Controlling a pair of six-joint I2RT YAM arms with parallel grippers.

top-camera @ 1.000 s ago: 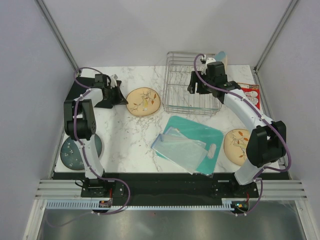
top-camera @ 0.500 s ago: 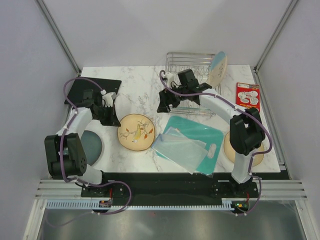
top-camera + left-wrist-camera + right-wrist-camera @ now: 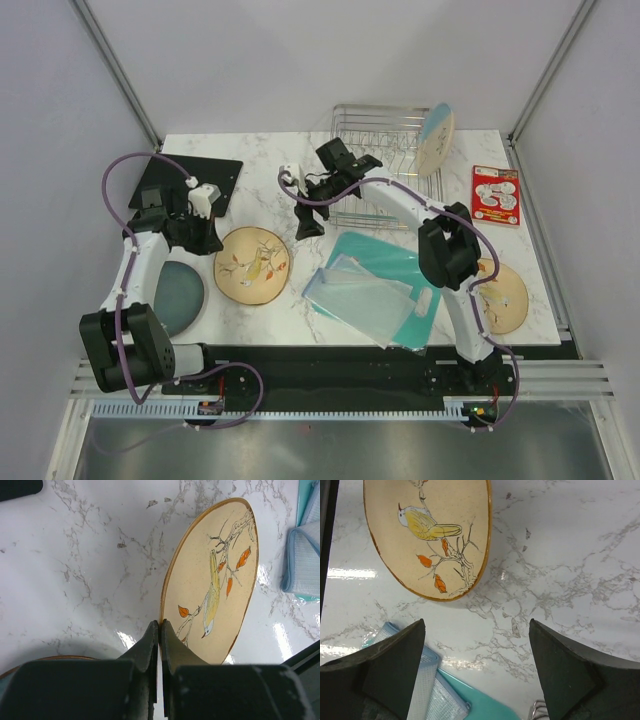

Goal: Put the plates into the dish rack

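I look over a white tabletop veined with grey marble. Near its middle lies a teal cutting board with a handle slot midway along its right edge. A folded pale blue cloth rests across the board and overhangs its left edge. Far on my left a flat black mat lies by the back corner. On my right, close to the edge, sits a small red-and-white card. A black strip runs along the near edge.

open marble lies between tan plate and cloth.
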